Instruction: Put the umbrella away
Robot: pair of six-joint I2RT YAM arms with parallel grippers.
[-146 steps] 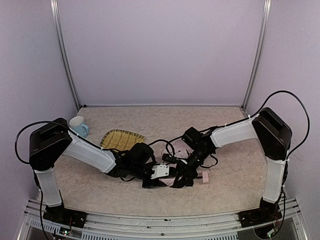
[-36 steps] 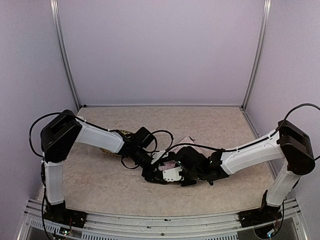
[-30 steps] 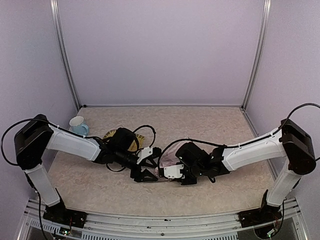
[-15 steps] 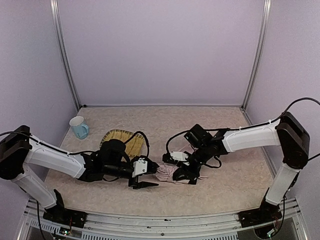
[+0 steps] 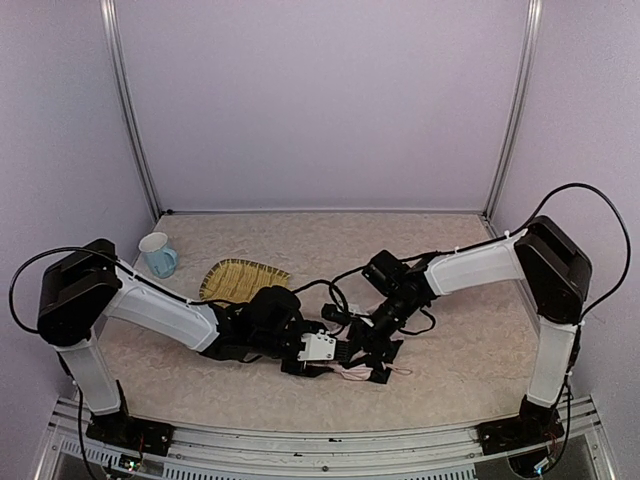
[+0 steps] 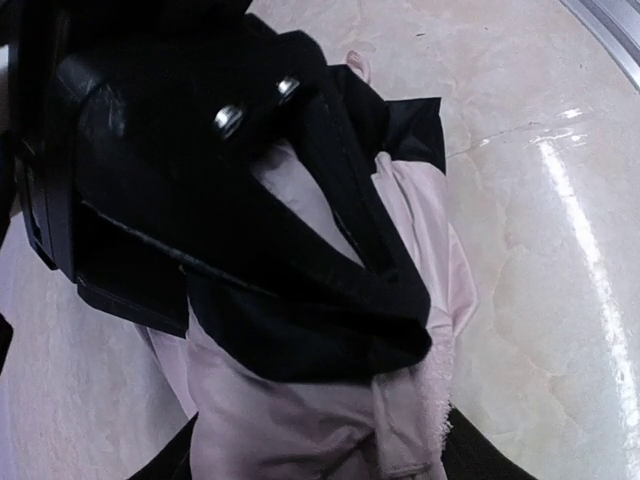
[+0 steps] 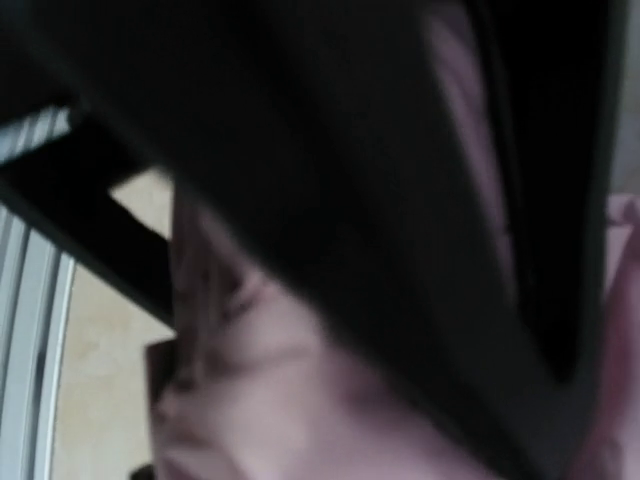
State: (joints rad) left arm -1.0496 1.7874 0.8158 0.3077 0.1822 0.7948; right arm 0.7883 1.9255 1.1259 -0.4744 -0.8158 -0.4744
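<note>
Find umbrella [image 6: 330, 420] as a crumpled pale pink bundle lying on the bench [image 5: 300, 240] near the middle, toward the near edge, mostly hidden from above by both hands. See left hand [image 5: 335, 355] extended from the left, low over the bundle, black fingers [image 6: 330, 260] astride the pink fabric, cloth spilling out beyond the fingertip. Cannot tell from the wrist view whether clamped on the fabric or merely straddling it. See right hand [image 5: 368, 345] extended from the right, just beside the left one and down on the same bundle. Read right wrist view as badly blurred: dark finger [image 7: 350, 200] slanting across the frame, pink fabric pressed right against it and bunched between the dark parts. Take right hand as partly open around the umbrella fabric. Note yellow woven mat [image 5: 245, 277] behind the left forearm, near the umbrella but not touching it. Note pale blue cup [image 5: 157, 254] upright at far left of the bench, left of the mat, well apart from hands and umbrella.
</note>
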